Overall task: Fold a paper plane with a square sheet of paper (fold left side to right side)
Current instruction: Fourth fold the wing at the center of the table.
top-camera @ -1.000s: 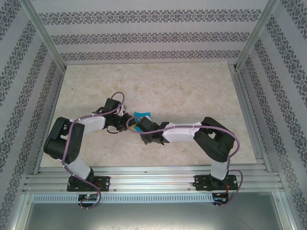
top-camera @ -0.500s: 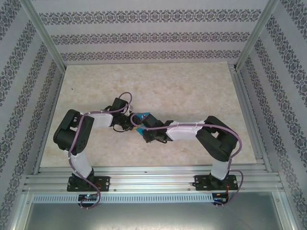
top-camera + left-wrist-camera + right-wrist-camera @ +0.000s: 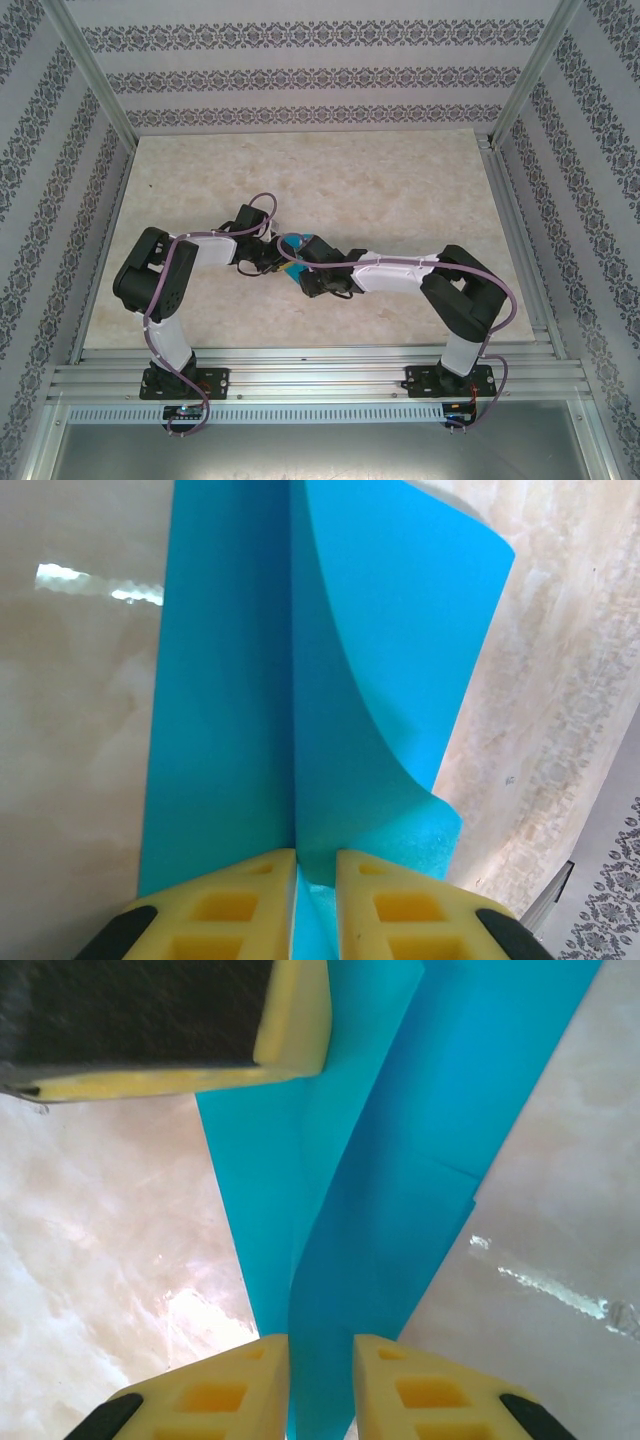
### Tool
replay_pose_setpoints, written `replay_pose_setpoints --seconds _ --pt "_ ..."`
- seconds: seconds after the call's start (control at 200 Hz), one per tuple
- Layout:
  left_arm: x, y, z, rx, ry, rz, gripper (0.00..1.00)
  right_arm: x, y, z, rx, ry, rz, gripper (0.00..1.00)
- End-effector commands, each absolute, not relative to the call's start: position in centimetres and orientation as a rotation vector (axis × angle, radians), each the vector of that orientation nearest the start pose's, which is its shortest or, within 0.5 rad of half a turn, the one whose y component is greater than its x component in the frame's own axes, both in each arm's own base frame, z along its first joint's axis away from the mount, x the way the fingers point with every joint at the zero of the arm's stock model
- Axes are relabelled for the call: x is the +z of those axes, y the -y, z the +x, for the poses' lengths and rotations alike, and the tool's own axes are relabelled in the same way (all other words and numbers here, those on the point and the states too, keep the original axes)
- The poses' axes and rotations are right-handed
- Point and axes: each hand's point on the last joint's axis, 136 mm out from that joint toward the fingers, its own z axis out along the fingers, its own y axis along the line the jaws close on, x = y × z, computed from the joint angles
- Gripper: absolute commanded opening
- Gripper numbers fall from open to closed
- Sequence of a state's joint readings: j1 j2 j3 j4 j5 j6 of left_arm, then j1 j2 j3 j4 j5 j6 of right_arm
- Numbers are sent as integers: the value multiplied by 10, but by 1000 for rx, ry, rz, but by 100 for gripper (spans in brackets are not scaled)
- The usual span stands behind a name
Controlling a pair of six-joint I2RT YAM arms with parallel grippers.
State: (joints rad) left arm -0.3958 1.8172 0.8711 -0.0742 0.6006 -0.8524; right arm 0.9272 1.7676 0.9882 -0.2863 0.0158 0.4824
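From the near edge, both arms are reaching in and meeting mid-table (image 3: 400, 180), with the paper (image 3: 293, 270) lying between them. The left gripper (image 3: 315, 855) is pinching a raised fold of the paper in narrow jaws. The right gripper (image 3: 320, 1340) is straddling a crease, jaws narrow; whether they are pressing it I cannot tell. Farther off, a left finger (image 3: 290, 1020) is hanging over the paper.

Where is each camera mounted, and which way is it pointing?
Top external: above, behind the arms, looking down on the table; left arm and right arm show.
Left wrist: on that arm, looking along the left gripper at the blue paper.
Right wrist: likewise, along the right gripper.
Shared: both wrist views see that paper.
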Motion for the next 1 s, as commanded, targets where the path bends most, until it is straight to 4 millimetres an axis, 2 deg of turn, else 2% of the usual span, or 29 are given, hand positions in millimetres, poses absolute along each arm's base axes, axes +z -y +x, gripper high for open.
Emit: replay_pose_setpoints --seconds 0.0,0.589,0.744,0.829,0.899,0.994 --pt "21 246 327 -1159 -2779 -375 19 25 -320 238 438 -2688 -578 23" --pt "20 245 327 -1155 -2778 -378 18 9 -318 223 408 -2741 -615 14" --pt "20 245 328 -1146 -2781 -378 18 7 -315 218 419 -2753 -612 5" --pt "20 244 327 -1144 -2782 -378 18 6 -314 214 431 -2765 -611 6" --pt "20 245 327 -1148 -2783 -376 18 8 -313 213 458 -2767 -608 13" --pt "21 245 327 -1150 -2781 -371 18 24 -317 220 568 -2738 -578 21"
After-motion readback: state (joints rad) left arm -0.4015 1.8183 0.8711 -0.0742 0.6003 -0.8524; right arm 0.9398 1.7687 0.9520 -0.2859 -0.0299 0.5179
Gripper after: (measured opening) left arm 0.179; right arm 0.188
